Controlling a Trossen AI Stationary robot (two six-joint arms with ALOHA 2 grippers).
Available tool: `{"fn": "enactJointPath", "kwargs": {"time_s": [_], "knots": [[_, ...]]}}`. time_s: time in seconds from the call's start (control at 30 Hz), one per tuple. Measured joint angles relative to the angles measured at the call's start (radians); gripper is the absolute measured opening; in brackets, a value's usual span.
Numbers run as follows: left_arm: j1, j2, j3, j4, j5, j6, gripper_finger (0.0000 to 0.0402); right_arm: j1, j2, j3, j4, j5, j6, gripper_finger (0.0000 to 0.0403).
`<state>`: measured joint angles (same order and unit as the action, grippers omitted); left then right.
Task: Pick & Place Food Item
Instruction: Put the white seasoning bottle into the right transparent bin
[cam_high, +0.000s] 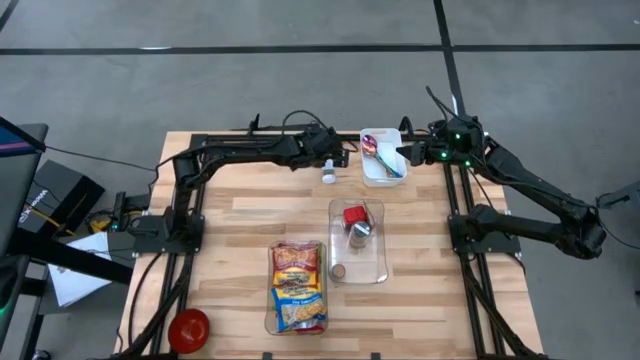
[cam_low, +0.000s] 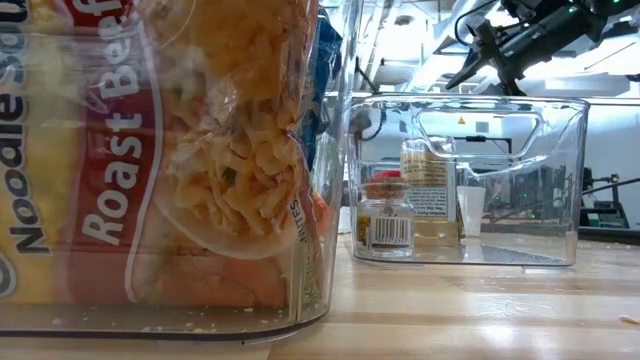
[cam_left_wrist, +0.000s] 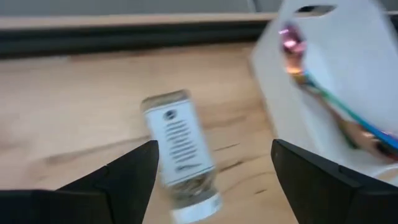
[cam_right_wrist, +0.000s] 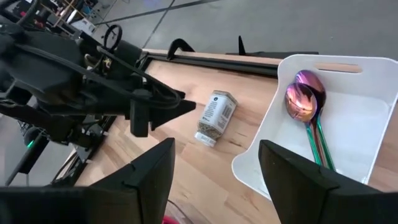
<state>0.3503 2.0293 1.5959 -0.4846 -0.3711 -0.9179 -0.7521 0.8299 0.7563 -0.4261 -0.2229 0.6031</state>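
At the top centre of the overhead frame, the left gripper hangs with its jaws spread wide and empty just beside a small spice jar, which lies on its side on the table, apart from both fingers. We take this jar to be the food item in play, though the task does not say so. To its right in that frame sits a white bin holding iridescent spoons, and the right gripper hovers at the bin's far edge, its jaws parted and holding nothing. Lower in the frame, a clear bin holds a red-capped jar and other small containers, and a second clear bin holds a noodle packet; a red bowl sits at the lower left. To do this step well, we judge, the left arm should centre its jaws across the jar's narrow body, not its length, come down until the fingers straddle it, and close squarely so the square jar does not slide away toward the white bin. We would keep the right arm clear meanwhile.
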Motion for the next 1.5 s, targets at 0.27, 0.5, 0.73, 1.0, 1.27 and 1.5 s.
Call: {"fn": "enactJointPath", "kwargs": {"time_s": [0.27, 0.5, 0.73, 1.0, 1.27, 1.5], "knots": [[-0.051, 0.11, 0.003, 0.021, 0.038, -0.088, 0.0306, -0.001, 0.0, 0.0, -0.008, -0.004, 0.0, 0.0226], [-0.08, 0.163, -0.004, -0.052, 0.01, -0.134, 0.0306, -0.001, -0.016, 0.0, -0.047, -0.014, -0.001, 0.0226], [-0.074, 0.154, -0.001, -0.037, 0.027, -0.218, 0.0306, -0.001, -0.021, 0.0, -0.071, -0.016, -0.012, 0.0226], [-0.091, 0.057, -0.001, -0.032, 0.219, -0.208, 0.0306, -0.001, -0.021, 0.0, -0.073, -0.07, -0.012, 0.0226], [-0.11, -0.125, 0.001, 0.025, 0.103, 0.635, 0.0306, -0.001, -0.034, 0.0, -0.094, -0.069, -0.047, 0.0226], [0.015, -0.117, -0.013, 0.04, 0.311, 1.51, 0.0306, -0.001, -0.034, 0.0, -0.1, -0.069, -0.069, 0.0226]]}}
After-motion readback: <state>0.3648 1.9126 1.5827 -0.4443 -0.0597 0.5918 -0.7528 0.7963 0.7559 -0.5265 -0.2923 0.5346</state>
